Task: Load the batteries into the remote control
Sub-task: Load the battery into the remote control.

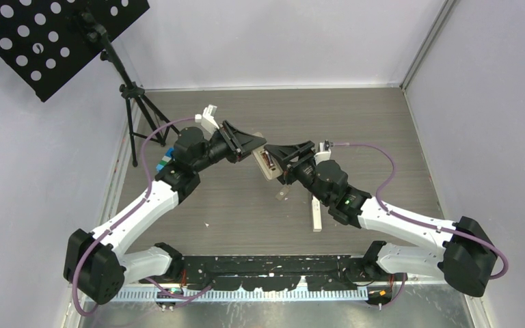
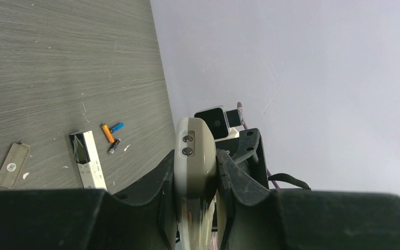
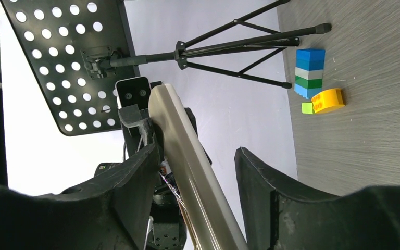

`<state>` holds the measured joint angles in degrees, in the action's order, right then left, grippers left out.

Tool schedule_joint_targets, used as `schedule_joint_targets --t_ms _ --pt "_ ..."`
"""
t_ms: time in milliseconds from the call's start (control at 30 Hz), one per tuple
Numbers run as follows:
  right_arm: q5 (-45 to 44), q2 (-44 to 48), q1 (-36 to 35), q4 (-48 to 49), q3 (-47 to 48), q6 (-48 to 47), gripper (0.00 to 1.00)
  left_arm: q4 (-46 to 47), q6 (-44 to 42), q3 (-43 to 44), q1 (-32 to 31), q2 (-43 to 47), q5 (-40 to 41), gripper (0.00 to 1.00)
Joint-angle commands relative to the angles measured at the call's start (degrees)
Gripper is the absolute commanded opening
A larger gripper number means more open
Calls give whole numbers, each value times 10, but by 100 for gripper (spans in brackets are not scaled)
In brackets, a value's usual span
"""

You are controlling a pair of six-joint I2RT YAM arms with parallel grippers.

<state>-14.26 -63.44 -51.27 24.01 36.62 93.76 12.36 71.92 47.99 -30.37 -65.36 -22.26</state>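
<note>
A beige remote [image 1: 267, 162] is held in the air between both arms. My left gripper [image 1: 254, 145] is shut on one end of it [image 2: 192, 156]. My right gripper [image 1: 286, 161] is open around the other part [image 3: 187, 161]: the left finger [image 3: 140, 166] touches it, the right finger [image 3: 260, 177] stands apart. In the left wrist view an orange battery [image 2: 107, 133], a blue one [image 2: 117, 126] and a dark one [image 2: 114, 146] lie on the table beside a white remote [image 2: 88, 159]. The batteries are not visible in the top view.
The white remote [image 1: 316, 213] lies near my right forearm. A flat battery cover [image 2: 12, 165] lies by it, also in the top view [image 1: 284, 195]. Stacked blue-green toy blocks [image 3: 310, 73] and a yellow block [image 3: 328, 100] stand near a music stand tripod [image 1: 133, 96] at far left.
</note>
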Motion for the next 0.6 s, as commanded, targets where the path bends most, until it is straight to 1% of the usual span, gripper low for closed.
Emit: schedule_joint_targets --t_ms 0,200,433,567 --pt "4 -2 1 59 2 -7 58 26 -8 16 -2 -1 -10 0" --pt "9 -4 1 63 1 -26 51 17 -4 20 -2 -1 -10 0" --pt "13 0 1 73 -6 -69 38 -19 23 52 -2 -7 -25 0" --pt "9 7 1 70 -15 -82 33 -30 27 62 -2 -7 -24 0"
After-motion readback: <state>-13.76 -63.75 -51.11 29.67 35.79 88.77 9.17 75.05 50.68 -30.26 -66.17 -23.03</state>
